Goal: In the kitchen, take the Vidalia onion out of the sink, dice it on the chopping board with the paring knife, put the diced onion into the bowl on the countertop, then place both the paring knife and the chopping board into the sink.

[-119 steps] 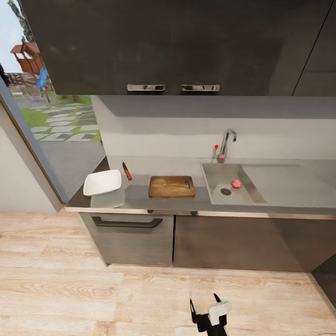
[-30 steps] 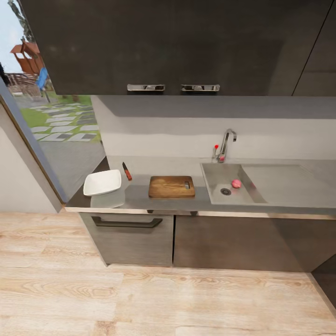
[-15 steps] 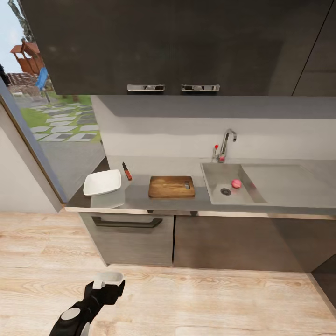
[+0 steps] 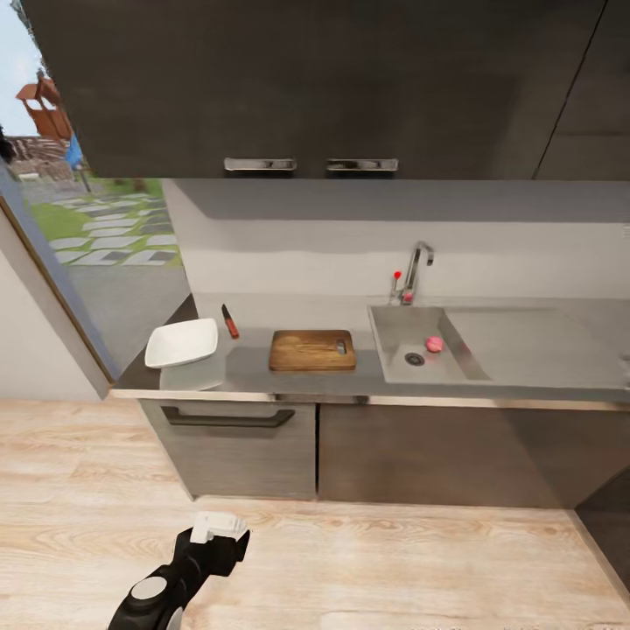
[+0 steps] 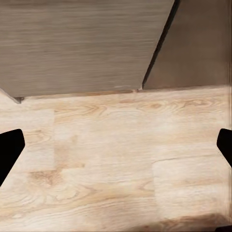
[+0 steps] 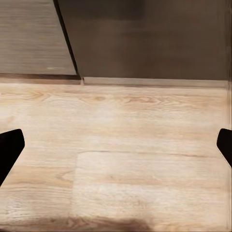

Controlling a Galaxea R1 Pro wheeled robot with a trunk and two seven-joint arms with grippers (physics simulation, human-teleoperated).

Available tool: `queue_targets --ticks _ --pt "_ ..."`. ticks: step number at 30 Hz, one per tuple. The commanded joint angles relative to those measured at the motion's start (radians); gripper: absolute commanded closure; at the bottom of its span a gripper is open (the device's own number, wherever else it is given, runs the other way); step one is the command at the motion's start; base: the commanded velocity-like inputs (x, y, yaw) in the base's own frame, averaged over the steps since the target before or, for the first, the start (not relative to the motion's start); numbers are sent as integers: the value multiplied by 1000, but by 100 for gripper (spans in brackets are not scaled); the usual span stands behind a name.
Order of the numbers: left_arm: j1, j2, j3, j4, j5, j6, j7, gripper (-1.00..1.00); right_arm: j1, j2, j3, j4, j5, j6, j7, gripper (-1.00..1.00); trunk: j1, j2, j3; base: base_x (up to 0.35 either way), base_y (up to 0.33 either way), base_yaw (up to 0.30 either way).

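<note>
A small pink Vidalia onion [image 4: 433, 344] lies in the grey sink [image 4: 395, 326], beside the round drain [image 4: 414, 359]. Left of the sink, the brown chopping board [image 4: 312, 350] rests flat on the grey countertop [image 4: 254, 372]. The red-handled paring knife [image 4: 229, 321] lies further left, beside the white squarish bowl [image 4: 182, 342] near the counter's left end. My left arm [image 4: 188, 567] hangs low over the wooden floor, well short of the counter. My left gripper [image 5: 116, 150] is open, fingers wide apart over floorboards. My right gripper [image 6: 116, 147] is open too, facing the cabinet base.
A chrome faucet [image 4: 414, 269] with a red-tipped lever stands behind the sink. Dark upper cabinets [image 4: 315, 87] overhang the counter. Grey base cabinets [image 4: 350, 451] with a drawer handle [image 4: 227, 418] stand beneath the counter. A glass wall [image 4: 79, 210] bounds the left.
The whole view has shifted slightly, so the camera moved. My left arm has come a little further into the bottom left. The things on the counter stay put.
</note>
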Motion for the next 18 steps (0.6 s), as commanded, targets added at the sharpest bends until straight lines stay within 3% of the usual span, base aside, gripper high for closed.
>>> queue_targets --ticks 1,9,18 --pt "-1 0 0 -1 2 6 1 -100 0 1 -4 -1 7 -1 3 -100 1 -2 -2 0 -280 -129" --pt "-1 0 -1 -2 2 6 1 -100 0 1 -4 -1 7 3 8 -100 1 -2 2 0 -301 -166" --pt "-1 0 -1 -1 2 6 1 -100 0 1 -3 -1 7 4 9 -100 1 -2 3 0 -310 -37"
